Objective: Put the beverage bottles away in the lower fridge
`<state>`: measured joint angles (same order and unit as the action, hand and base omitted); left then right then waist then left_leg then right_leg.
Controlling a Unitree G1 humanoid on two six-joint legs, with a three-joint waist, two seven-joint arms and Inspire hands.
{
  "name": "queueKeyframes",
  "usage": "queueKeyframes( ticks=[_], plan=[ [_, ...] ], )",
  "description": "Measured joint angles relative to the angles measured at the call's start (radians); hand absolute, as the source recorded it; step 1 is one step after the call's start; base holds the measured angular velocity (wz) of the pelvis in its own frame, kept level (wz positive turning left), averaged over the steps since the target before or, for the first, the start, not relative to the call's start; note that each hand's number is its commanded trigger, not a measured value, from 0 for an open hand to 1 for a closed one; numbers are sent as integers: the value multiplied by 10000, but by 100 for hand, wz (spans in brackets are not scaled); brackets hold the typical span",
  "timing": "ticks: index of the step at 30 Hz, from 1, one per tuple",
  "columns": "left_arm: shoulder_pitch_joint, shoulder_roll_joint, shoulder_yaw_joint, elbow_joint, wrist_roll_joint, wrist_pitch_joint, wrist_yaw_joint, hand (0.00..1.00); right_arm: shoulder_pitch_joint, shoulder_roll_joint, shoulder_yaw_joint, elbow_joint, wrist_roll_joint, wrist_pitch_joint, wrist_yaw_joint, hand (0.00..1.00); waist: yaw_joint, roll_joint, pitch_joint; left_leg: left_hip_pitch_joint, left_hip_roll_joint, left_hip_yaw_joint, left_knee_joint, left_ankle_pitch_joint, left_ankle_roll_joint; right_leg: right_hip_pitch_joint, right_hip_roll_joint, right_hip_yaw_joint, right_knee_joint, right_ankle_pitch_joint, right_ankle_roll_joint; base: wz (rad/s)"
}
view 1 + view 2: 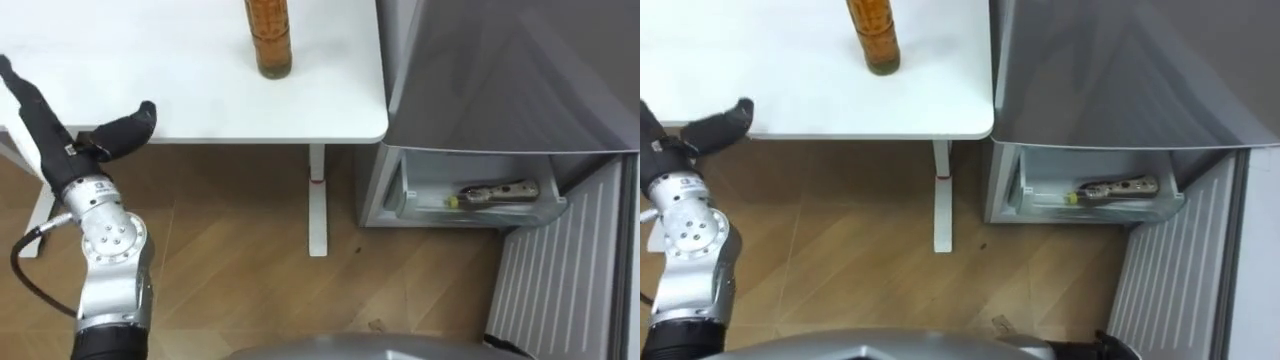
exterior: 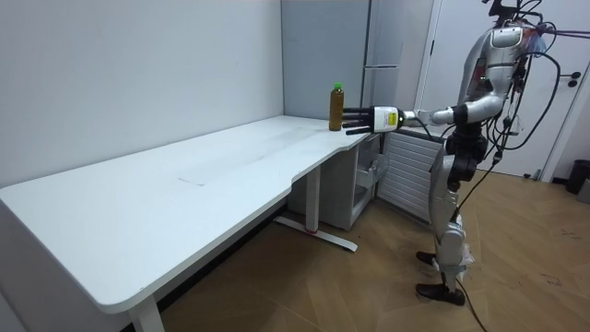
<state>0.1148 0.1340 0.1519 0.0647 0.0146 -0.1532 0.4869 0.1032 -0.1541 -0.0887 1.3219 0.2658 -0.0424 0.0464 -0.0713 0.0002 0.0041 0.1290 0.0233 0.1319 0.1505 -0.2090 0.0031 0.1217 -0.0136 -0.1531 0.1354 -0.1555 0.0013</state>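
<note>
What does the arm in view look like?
The left hand is black, with a small white tag at its back. Its wrist is a silver cylinder, the joint behind a round bolted silver housing; a dark cable loops alongside.

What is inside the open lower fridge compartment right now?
One drink bottle lies on its side in the compartment's white bin. The fridge's grey upper body overhangs the rest, so anything deeper inside is hidden.
</note>
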Motion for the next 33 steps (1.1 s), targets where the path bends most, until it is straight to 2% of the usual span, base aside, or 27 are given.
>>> queueKeyframes(
  ticks=[4,9,14,16,19,20,23,24,28,30,32,33],
  plan=[
    [-179,48,-217,-309,175,10,-194,0,-8,-6,-133,106,-2,-3,-5,0,-179,87,21,32,2,-20,20,1,-1,17,10,30,7,1,-1,-2],
    [-859,220,-327,-347,-66,9,-403,0,-10,-5,-144,143,3,-4,8,0,-432,113,52,127,-4,4,10,0,1,-9,16,138,10,1,-2,-5],
    [-1460,472,-324,477,-237,15,-885,0,24,-75,-410,205,-774,7,19,0,-602,220,86,233,3,31,-64,0,0,1,52,305,30,1,-3,-10],
    [-1629,487,-314,743,-264,149,-981,0,98,-105,-449,335,-1089,29,0,0,-657,248,105,219,2,39,-63,0,0,1,63,373,48,1,-3,-8],
    [-1940,667,-324,949,-848,553,-1162,0,198,-138,-538,433,-1543,328,-37,0,-793,247,105,245,2,61,-42,0,0,-45,73,496,103,0,-4,-10],
    [-2062,827,-324,960,-1241,666,-1277,0,214,-176,-552,435,-1734,479,-33,0,-867,248,106,255,1,108,-33,1,0,-92,71,567,168,0,-4,-20],
    [-2529,1201,-313,1387,-1714,821,-1488,0,261,-248,-708,544,-2438,732,-9,0,-925,266,114,338,4,230,-28,0,0,-69,83,734,238,0,-4,-19],
    [-2707,1278,-313,1549,-1796,845,-1514,0,308,-272,-739,555,-2643,845,4,0,-1044,265,114,393,5,276,-40,-3,3,-58,83,763,272,-1,-2,-9],
    [-3092,1326,-188,2025,-2231,928,-1880,0,313,-400,-1120,590,-2922,1123,175,0,-1173,339,114,488,25,322,-148,-79,36,-186,154,991,448,-9,2,-18],
    [-3666,1494,-153,3009,-2891,1128,-2039,0,390,-434,-1106,531,-2954,1338,232,0,-1183,314,112,507,26,444,-152,-79,36,-220,178,1127,506,-19,-4,-13],
    [-4056,1711,-153,3757,-2987,1369,-2182,0,400,-483,-1104,514,-3036,1430,234,0,-1218,320,99,491,27,504,-133,-78,38,-258,190,1205,520,-16,-7,-11],
    [-4246,1780,-163,4125,-3008,1502,-2267,0,423,-525,-1101,514,-3111,1524,232,0,-1239,312,56,491,22,515,-106,-77,40,-266,189,1224,517,-16,-5,-4]
  ],
)
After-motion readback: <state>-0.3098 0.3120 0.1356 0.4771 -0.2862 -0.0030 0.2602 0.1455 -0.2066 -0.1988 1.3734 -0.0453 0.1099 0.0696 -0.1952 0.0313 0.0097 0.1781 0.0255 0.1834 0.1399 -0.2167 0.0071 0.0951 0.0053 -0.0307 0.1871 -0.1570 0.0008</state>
